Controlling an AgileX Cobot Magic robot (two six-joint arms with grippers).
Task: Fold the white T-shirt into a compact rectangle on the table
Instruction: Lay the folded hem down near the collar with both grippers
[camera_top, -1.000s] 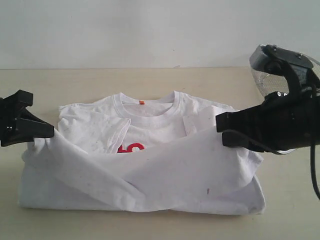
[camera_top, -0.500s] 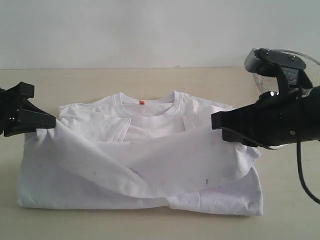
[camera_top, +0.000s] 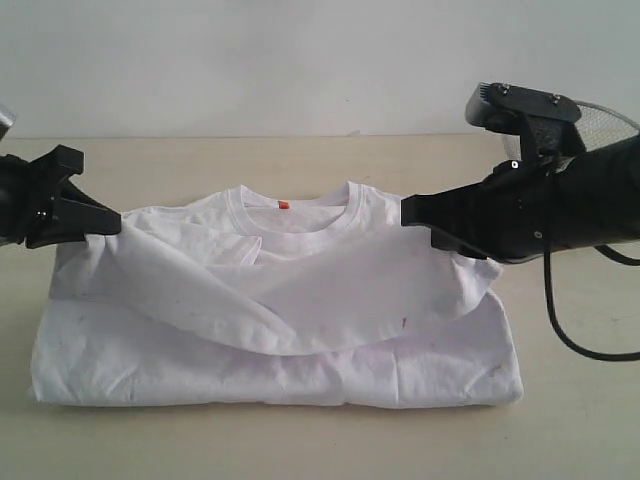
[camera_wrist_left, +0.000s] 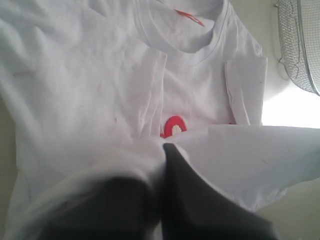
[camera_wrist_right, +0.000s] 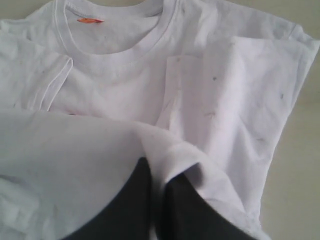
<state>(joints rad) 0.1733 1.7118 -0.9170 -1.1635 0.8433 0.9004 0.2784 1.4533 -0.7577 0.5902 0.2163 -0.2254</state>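
White T-shirt (camera_top: 270, 330) | orange neck tag (camera_top: 283, 204), lettering unreadable | left end effector (camera_top: 116, 225), right end effector (camera_top: 407, 211) clamp its fabric

The exterior view looks low across the table (camera_top: 300, 160). Both wrist views peer closely down on the white T-shirt (camera_top: 300, 350), sharing its collar (camera_wrist_right: 122, 55); the left, blurred, seems nearer.

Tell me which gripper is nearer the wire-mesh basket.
Right. The right gripper pinches the white T-shirt on the side nearest the wire-mesh basket; the left gripper pinches its opposite edge.
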